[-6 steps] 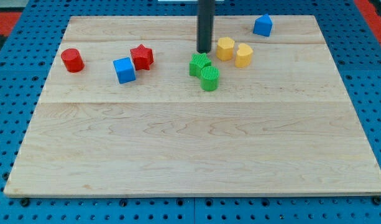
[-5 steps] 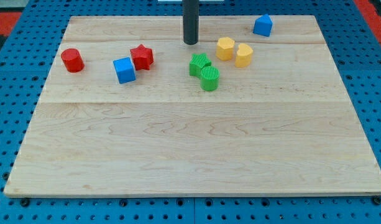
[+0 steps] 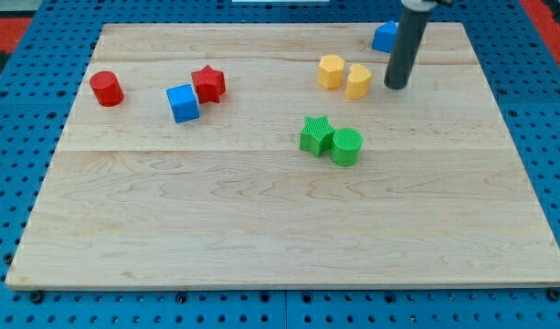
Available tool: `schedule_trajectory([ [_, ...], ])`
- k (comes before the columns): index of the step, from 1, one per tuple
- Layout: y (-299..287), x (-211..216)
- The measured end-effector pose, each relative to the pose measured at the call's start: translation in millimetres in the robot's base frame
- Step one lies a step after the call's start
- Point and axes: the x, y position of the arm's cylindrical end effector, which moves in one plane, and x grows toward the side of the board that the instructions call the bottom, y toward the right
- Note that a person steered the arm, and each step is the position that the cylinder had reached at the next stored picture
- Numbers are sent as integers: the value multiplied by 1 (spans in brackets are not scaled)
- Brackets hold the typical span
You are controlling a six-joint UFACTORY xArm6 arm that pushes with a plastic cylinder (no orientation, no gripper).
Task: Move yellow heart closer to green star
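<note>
While my tip has swung from the green star to just right of the yellow heart (apart, no jaws), the star and green cylinder now sit nearer the bench's middle.

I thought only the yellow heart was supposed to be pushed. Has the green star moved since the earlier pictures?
Yes. The green star has shifted toward the view's bottom and right, farther from the red star, which stayed put.
</note>
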Motion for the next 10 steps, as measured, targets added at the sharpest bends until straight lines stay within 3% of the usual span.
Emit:
schedule_trajectory([
  [1, -36, -2],
  [2, -37, 59],
  [3, -28, 58],
  [4, -36, 28],
  [5, -57, 41],
  [6, -65, 82],
  [9, -65, 84],
  [10, -36, 68],
])
